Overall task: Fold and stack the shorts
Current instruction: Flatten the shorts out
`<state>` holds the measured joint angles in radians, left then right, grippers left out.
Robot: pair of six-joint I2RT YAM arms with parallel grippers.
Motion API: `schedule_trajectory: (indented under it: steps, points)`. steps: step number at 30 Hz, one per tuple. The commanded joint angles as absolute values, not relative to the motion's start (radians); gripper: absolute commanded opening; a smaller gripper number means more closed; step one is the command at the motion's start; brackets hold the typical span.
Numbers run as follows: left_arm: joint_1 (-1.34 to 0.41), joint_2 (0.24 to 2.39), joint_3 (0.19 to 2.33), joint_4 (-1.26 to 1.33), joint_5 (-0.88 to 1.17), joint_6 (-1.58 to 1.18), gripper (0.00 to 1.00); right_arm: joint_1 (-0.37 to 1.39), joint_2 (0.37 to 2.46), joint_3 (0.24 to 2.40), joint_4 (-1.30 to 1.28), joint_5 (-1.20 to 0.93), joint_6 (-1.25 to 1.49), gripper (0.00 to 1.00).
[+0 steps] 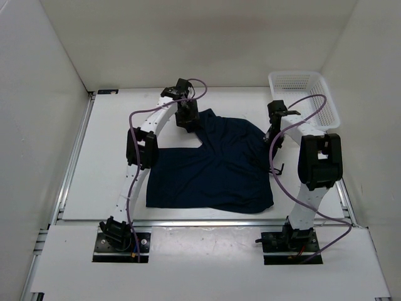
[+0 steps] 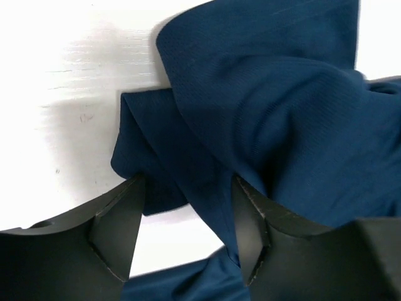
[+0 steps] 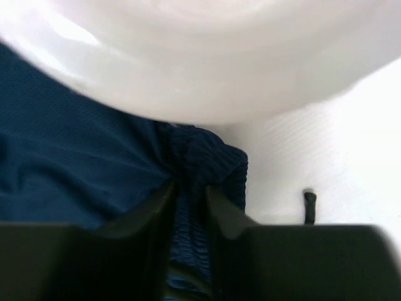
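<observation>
The dark navy shorts [image 1: 213,169] lie partly folded and rumpled in the middle of the white table. My left gripper [image 1: 187,123] is down at their far left corner. In the left wrist view its jaws [image 2: 188,188] stand open, and a fold of the shorts [image 2: 282,94] runs between them along the right finger. My right gripper [image 1: 273,133] is at the right edge of the shorts. The right wrist view shows it [image 3: 189,188] shut on the gathered, ribbed waistband of the shorts [image 3: 62,157].
A white mesh basket [image 1: 305,94] stands at the far right corner, just behind the right arm. White walls close in the table on three sides. A small black piece [image 3: 309,204] lies on the table right of the right gripper.
</observation>
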<state>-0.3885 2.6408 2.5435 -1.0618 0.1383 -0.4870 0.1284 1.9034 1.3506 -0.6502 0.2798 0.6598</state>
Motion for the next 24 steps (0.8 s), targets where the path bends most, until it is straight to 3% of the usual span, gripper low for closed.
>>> schedule_trajectory:
  steps: [1, 2, 3, 7, 8, 10, 12, 18, 24]
  points:
    - [-0.393, 2.644, 2.580, -1.032, 0.129, -0.494, 0.67, 0.121, 1.902, 1.393, -0.635, 0.304, 0.646, 0.20]
    - [-0.393, 2.645, 2.580, -1.032, 0.129, -0.494, 0.62, 0.121, 1.902, 1.393, -0.635, 0.304, 0.646, 0.12]
    - [-0.393, 2.654, 2.580, -1.020, 0.139, -0.494, 0.59, 0.121, 1.902, 1.393, -0.635, 0.304, 0.646, 0.10]
    - [-0.393, 2.654, 2.566, -1.003, 0.140, -0.515, 0.46, 0.121, 1.875, 1.393, -0.635, 0.285, 0.646, 0.08]
    - [-0.393, 2.654, 2.566, -1.003, 0.149, -0.515, 0.38, 0.121, 1.865, 1.393, -0.635, 0.285, 0.655, 0.08]
    - [-0.393, 2.639, 2.566, -1.003, 0.126, -0.515, 0.10, 0.121, 1.855, 1.393, -0.635, 0.285, 0.655, 0.05]
    - [-0.393, 2.573, 2.510, -1.003, 0.106, -0.515, 0.10, 0.121, 1.832, 1.393, -0.635, 0.285, 0.655, 0.00]
    - [-0.309, 2.318, 2.286, -1.003, 0.023, -0.488, 0.10, 0.133, 1.792, 1.374, -0.626, 0.264, 0.646, 0.00]
    - [-0.282, 2.077, 1.871, -0.977, -0.021, -0.512, 0.10, 0.164, 1.764, 1.309, -0.617, 0.264, 0.637, 0.00]
